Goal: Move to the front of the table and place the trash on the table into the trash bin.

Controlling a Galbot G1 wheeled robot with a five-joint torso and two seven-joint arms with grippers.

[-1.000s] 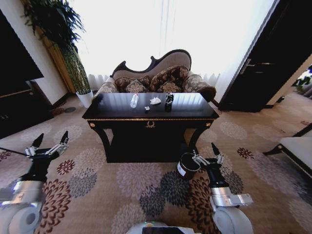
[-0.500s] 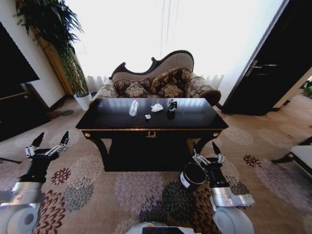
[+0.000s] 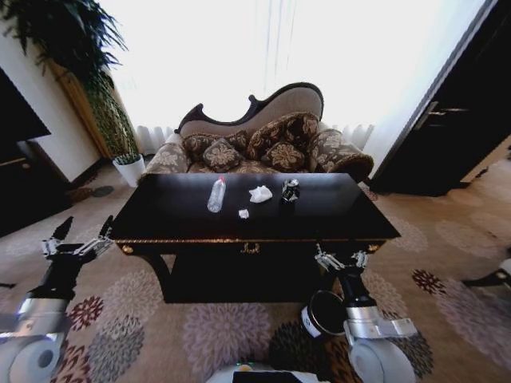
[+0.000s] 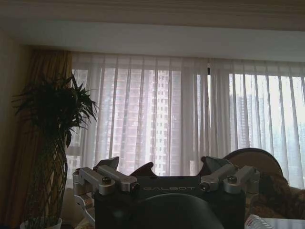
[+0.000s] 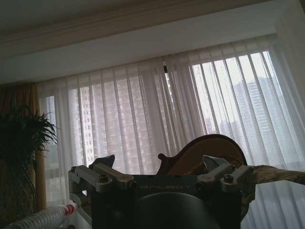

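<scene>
We face a glossy black table [image 3: 335, 214] with a gilt edge and curved legs; on its top lie a crushed clear bottle [image 3: 216, 195], a crumpled white tissue [image 3: 260, 193], a tiny white scrap [image 3: 243, 214] and a dark can [image 3: 289, 191], close together near the middle. Our left gripper [image 3: 77, 246] hovers beside the table's left front corner and our right gripper [image 3: 341, 258] above and in front of its front edge, both with fingers spread and empty. The round dark bin [image 3: 322, 313] sits on the flowered carpet [image 3: 215, 335] just beside the right arm

Tabletop [image 3: 335, 209] edge is lying ahead of and lower than right pincer [image 3: 341, 259]; trash bin [image 3: 323, 313] is crowding just below it. Open carpet is lying around left pincer [image 3: 77, 242].
</scene>
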